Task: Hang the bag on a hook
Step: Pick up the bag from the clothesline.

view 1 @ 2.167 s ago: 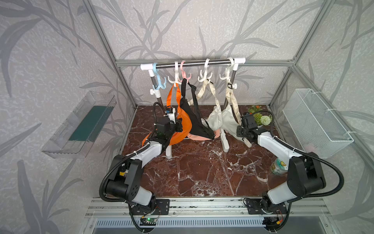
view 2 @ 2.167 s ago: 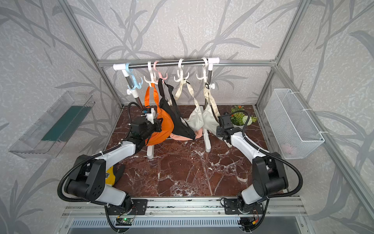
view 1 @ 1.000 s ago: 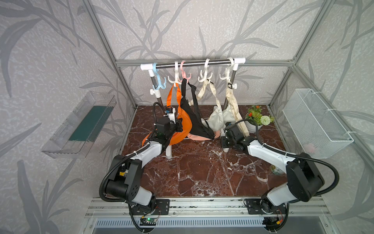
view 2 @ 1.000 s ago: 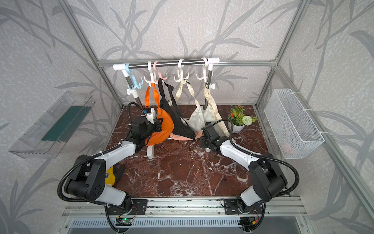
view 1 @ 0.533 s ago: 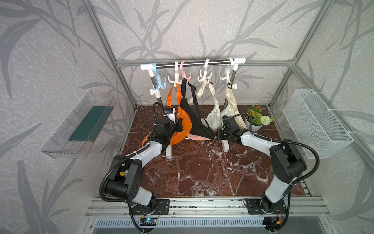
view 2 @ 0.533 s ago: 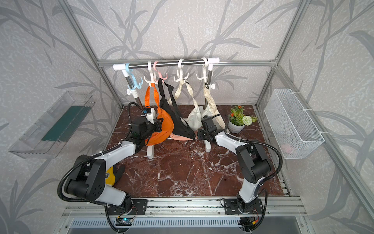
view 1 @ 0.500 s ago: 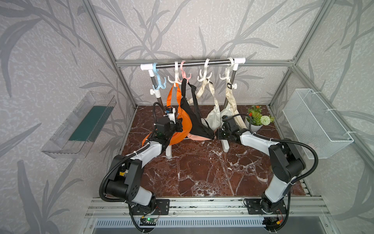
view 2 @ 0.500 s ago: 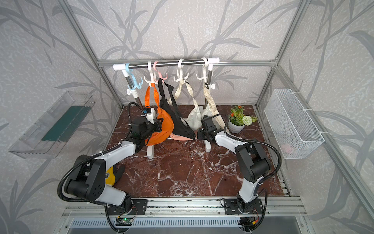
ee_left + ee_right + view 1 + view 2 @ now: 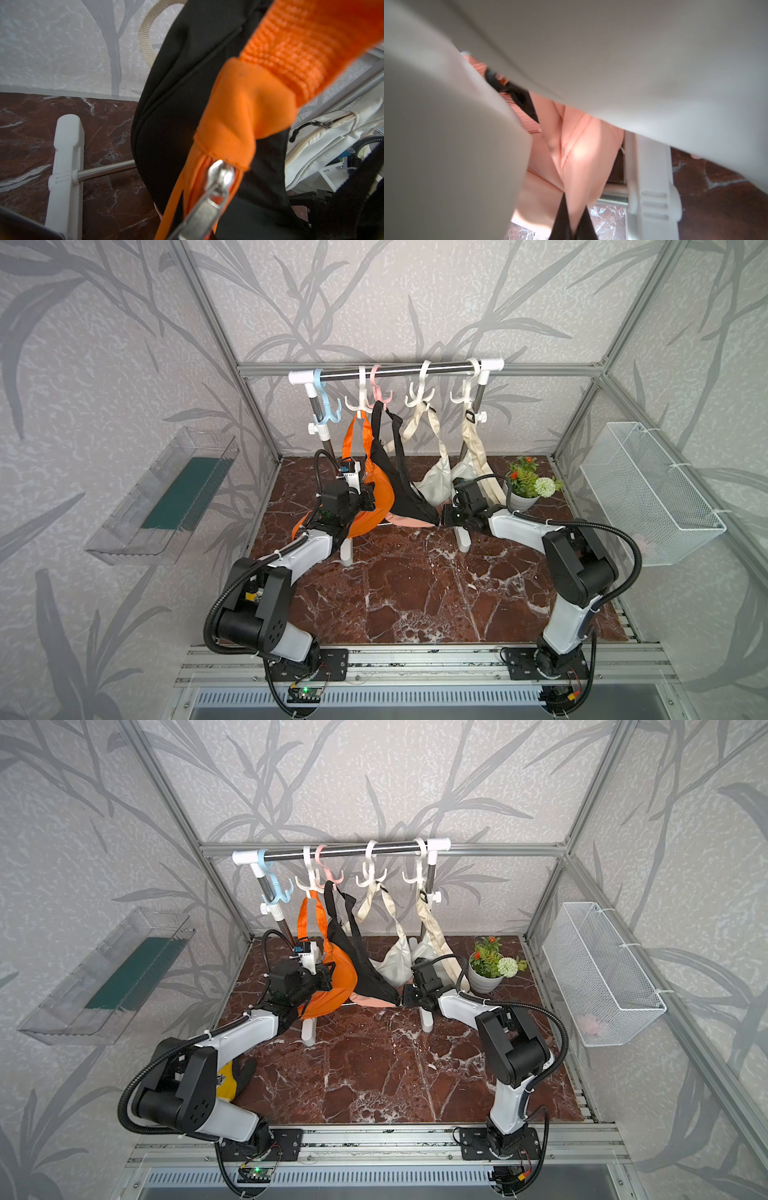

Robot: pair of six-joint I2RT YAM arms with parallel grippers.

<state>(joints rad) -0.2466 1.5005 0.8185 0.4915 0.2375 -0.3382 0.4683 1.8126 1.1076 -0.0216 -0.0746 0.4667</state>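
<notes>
While the left arm reaches from its base up to the rack, elbow low and forearm rising, the left gripper is closed at the orange bag, whose strap hangs from a white hook. In the left wrist view the bag's silver zipper pull runs straight down into the grip. Further right, the pink bag lies low under the black bag, just above the surface, not hung. The right arm holds its elbow raised and forearm stretched leftward, and the right gripper is pinched shut on the pink bag's end, fabric between its fingers. A second ago that elbow sat lower and farther right, the gripper short of the pink bag; the left arm has not moved.
</notes>
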